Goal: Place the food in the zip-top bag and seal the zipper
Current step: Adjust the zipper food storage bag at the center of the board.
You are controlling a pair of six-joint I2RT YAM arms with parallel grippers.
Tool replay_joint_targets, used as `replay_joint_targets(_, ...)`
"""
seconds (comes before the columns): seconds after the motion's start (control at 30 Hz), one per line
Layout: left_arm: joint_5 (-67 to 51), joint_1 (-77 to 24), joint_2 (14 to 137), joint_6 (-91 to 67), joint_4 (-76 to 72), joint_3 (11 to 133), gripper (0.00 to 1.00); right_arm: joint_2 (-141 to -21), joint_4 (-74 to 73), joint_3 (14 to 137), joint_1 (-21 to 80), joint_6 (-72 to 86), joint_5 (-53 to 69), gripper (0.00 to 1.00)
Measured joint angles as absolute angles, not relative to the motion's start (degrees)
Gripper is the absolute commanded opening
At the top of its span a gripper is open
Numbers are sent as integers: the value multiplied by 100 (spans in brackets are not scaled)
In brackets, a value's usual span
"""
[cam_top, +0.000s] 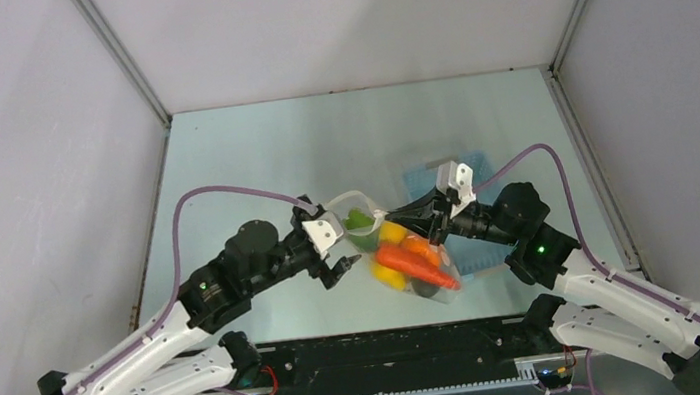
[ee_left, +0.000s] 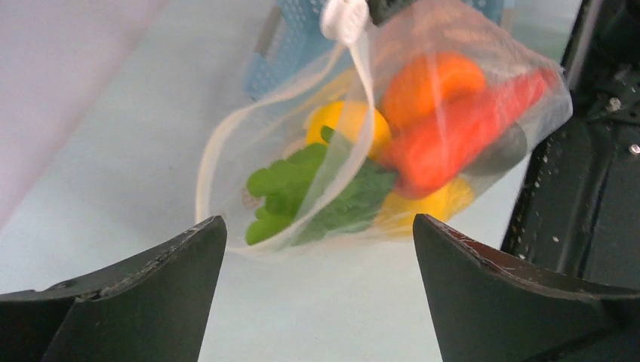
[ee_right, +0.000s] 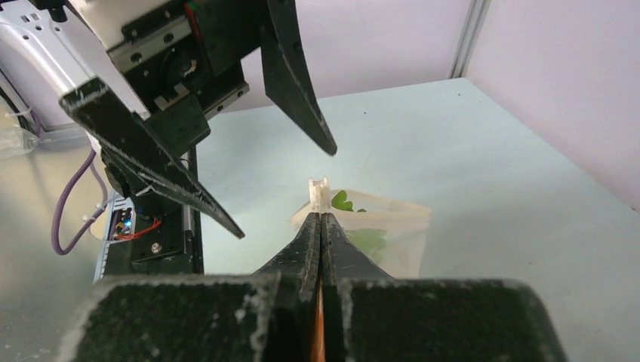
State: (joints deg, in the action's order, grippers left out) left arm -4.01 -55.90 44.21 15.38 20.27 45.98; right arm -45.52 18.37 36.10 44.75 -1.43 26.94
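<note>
- Seen from above, two robot arms reach in from 6 o'clock over a pale green table (cam_top: 251, 159) and meet near its middle.
- The zip-top bag (ee_left: 441, 30), clear plastic, is between the two claws, just toward 6 o'clock from the table's centre.
- The food (cam_top: 404, 256) is inside the bag: a long orange-red piece, a rounder orange one, yellow pieces, leafy green pieces and one dark piece, packed together.
- The left gripper (ee_left: 317, 225) is at the bag's 9 o'clock. Its two dark fingers are spread wide with nothing between them, and they do not touch the bag.
- The right gripper (ee_right: 321, 219) comes in from the bag's 2 o'clock. Its fingers are pressed tight together, pinching the bag's top edge.
- The zipper slider (ee_left: 343, 19), small and white, sits on that edge, just past the right claw's fingertips.
- From the slider, the white zipper strip runs along the bag's rim. The mouth is not sealed and gapes in a loop toward 10 o'clock, with green leaves showing through the gap.
- Whether the bag's lower end rests on the table cannot be told.
- A light blue perforated basket (cam_top: 471, 167) lies at the bag's 2 to 4 o'clock, partly hidden under the right arm.
</note>
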Motion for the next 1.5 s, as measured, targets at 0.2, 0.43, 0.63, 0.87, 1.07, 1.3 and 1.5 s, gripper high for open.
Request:
replay_joint_targets(0.2, -110, -5564, 4366, 1717, 1369, 4539, 100, -4541, 1874, 3559, 4412, -56, 2814, 0)
replay_joint_targets(0.43, -716, -5450, 4930, 2005, 952, 4536, 100, -4488, 1857, 3544, 4364, 32, 2856, 0)
replay_joint_targets(0.63, -1645, -5162, 4856, 1927, 674, 4536, 100, -4303, 1841, 3395, 4320, -148, 3072, 0)
replay_joint_targets(0.87, -2493, -4925, 4834, 1599, 368, 4644, 83, -4276, 1868, 3341, 4222, -357, 3649, 0)
replay_joint_targets(1.07, -2976, -4925, 5216, 1527, 405, 5009, 63, -4327, 1907, 3341, 4213, -362, 3715, 0)
replay_joint_targets(1.3, -3417, -4921, 5290, 1500, 412, 5028, 40, -4383, 1957, 3341, 4213, -357, 3712, 0)
replay_joint_targets(1.5, -3601, -4921, 5500, 1505, 523, 5078, 36, -4383, 1990, 3341, 4213, -346, 3750, 0)
